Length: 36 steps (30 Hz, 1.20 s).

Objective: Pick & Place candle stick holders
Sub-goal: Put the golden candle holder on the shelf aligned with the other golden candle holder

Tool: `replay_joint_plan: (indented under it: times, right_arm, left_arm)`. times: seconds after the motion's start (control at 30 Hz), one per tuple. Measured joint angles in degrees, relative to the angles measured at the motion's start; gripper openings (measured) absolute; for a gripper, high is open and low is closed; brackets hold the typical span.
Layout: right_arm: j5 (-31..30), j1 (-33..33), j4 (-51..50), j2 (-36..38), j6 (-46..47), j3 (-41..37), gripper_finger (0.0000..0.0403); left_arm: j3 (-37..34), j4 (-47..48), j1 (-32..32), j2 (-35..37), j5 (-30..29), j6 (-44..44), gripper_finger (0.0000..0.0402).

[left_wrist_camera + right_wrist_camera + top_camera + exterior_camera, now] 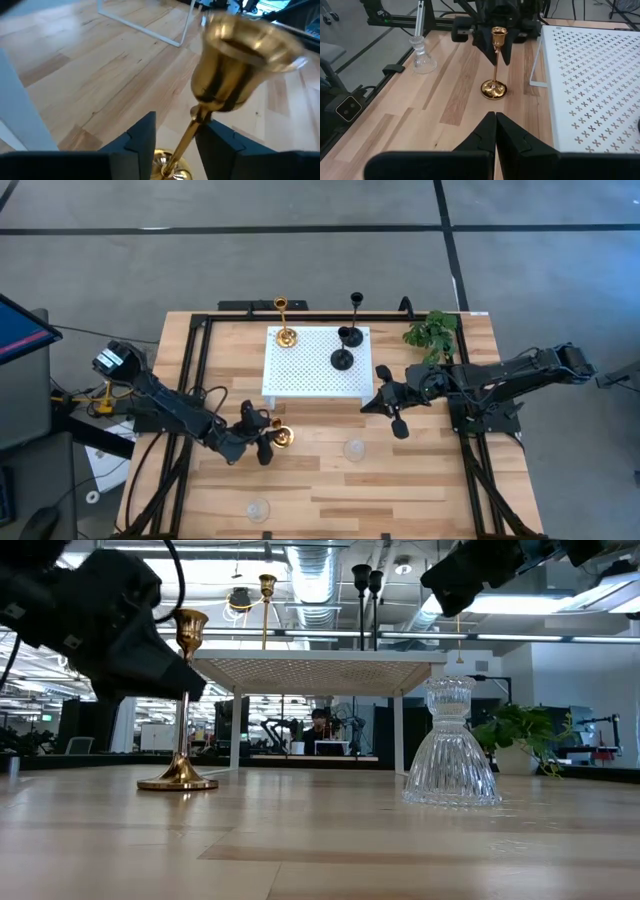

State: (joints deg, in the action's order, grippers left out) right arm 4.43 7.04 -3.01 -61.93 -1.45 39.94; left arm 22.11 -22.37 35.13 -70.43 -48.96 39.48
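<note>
No legible brand, label or writing on any item.

Left gripper (268,438): fingers (142,140) apart, one on each side of the thin stem of a gold candle stick holder (283,437). A gap shows between the stem and the finger on one side; contact on the other side cannot be told. The holder stands upright on the wooden table (420,480), base flat on the wood, long axis vertical, cup up. The cup sits above the fingertips, the round base below them.

Right gripper (395,420): fingers (485,132) pressed together, nothing between them, above the table just beside the white perforated platform (315,365). Its fingertips point toward the gold holder at the left gripper, well apart from it.

Beyond the left fingers, the platform carries a second gold holder (286,335) and two black holders (342,359), all upright.

A clear glass holder (448,745) stands upright on the table between the two grippers; another glass holder (258,508) stands nearer the table's front edge.

A green plant sprig (432,335) lies behind the right gripper, near the table's far corner.

Nothing stands between the left fingers and the stem.
</note>
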Motion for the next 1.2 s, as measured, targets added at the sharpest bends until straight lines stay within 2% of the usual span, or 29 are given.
replay_joint_plan:
  times: [0.23, 0.43, 0.63, 0.9, 1.03, 1.2]
  right_arm:
    - [0.0, 0.0, 0.0, 0.0, 0.0, 0.0, 0.0000]
    - [0.0, 0.0, 0.0, 0.0, 0.0, 0.0, 0.0000]
    - [0.0, 0.0, 0.0, 0.0, 0.0, 0.0, 0.0000]
    - [0.0, 0.0, -0.1, 0.0, 0.0, 0.0, 0.0000]
    - [0.0, 0.0, -0.7, 0.0, 0.0, 0.0, 0.0000]
    - [0.0, 0.0, -2.2, 0.0, 0.0, 0.0, 0.0000]
  left_arm:
    - [0.0, -3.5, -1.2, -3.9, 3.2, 0.0, 0.0098]
    - [0.0, -4.1, -1.0, -2.9, 3.2, 0.0, 0.0068]
    - [0.0, -4.1, -1.0, -0.8, 5.0, -0.2, 0.0016]
    - [1.9, -2.9, -0.4, 1.6, 7.0, -2.6, 0.0014]
    - [5.1, 0.6, 1.2, 4.1, 6.9, -4.6, 0.0014]
    - [11.5, 14.0, 2.5, 5.7, 7.0, -2.6, 0.0014]
